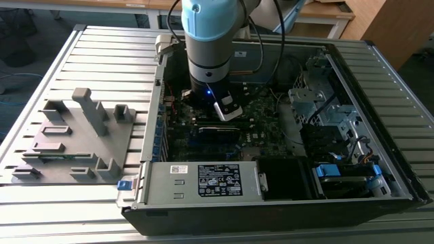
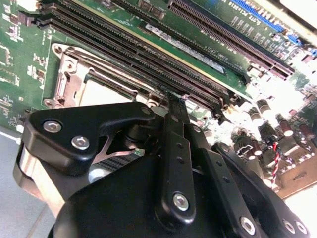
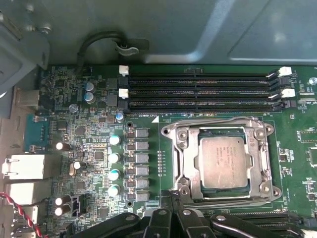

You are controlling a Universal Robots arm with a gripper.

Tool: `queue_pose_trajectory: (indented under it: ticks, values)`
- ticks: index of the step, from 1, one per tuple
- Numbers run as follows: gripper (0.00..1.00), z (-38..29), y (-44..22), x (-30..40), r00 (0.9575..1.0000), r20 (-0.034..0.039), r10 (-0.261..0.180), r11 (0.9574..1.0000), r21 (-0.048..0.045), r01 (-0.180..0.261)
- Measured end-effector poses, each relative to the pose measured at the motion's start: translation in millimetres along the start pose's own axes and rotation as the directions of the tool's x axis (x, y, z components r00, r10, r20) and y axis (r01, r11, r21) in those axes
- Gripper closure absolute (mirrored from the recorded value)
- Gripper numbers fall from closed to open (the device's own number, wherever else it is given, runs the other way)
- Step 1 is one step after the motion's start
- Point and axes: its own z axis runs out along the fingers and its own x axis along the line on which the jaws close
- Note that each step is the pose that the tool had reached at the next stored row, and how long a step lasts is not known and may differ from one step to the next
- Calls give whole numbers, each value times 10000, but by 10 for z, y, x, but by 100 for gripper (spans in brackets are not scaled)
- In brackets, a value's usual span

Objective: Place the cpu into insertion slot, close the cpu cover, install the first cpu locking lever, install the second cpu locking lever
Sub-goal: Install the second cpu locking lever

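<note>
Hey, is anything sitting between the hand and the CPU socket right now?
Nothing visible. In the first wrist view the hand sits just at the rim of the insertion slot, where the cpu already lies under the cpu cover.

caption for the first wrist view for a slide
The cpu seated under the closed cpu cover, with the gripper at the socket's edge.

The exterior view looks down from high, at a distance, into the open black computer case (image 1: 285,152). Both wrist views sit close above the green motherboard (image 3: 89,144), sharing the silvery square socket frame (image 3: 223,158) (image 2: 74,82).
</note>
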Motion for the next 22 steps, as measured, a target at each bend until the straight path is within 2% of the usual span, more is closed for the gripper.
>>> queue_pose_trajectory:
  ticks: [11, 14, 22]
  values:
    - [90, 4, -1, 9, 10000, -1, -1, 10000, 2, 1]
    - [90, -33, 7, 7, 10000, 2, -1, 10000, -4, 1]
    - [90, -189, 36, -1, 10000, -1, -1, 10000, 2, 1]
